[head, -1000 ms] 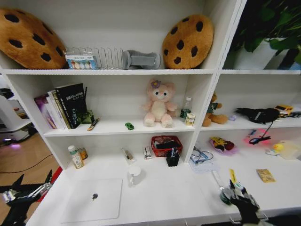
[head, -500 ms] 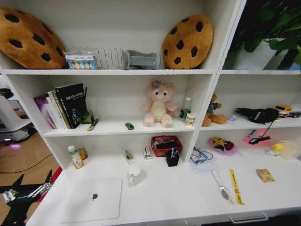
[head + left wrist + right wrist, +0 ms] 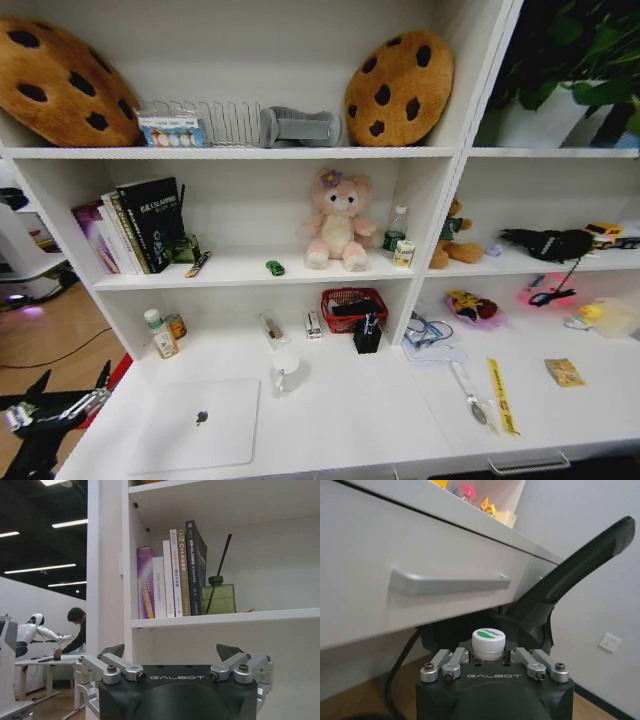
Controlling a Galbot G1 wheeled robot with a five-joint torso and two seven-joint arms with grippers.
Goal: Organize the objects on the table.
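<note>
Flat silver laptop [image 3: 197,424] on smooth white table [image 3: 360,415]; left gripper [image 3: 172,661] fingers spread; right gripper [image 3: 495,656] pinching round white-capped bottle [image 3: 488,643].

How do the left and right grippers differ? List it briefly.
The left gripper is open and empty; the right gripper is shut on a small white-capped bottle. The left gripper faces the books on the shelf; the right gripper sits below the drawer handle. Both are off the table.

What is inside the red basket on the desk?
The red basket on the table holds a dark object, not identifiable; its wall covers anything lower.
</note>
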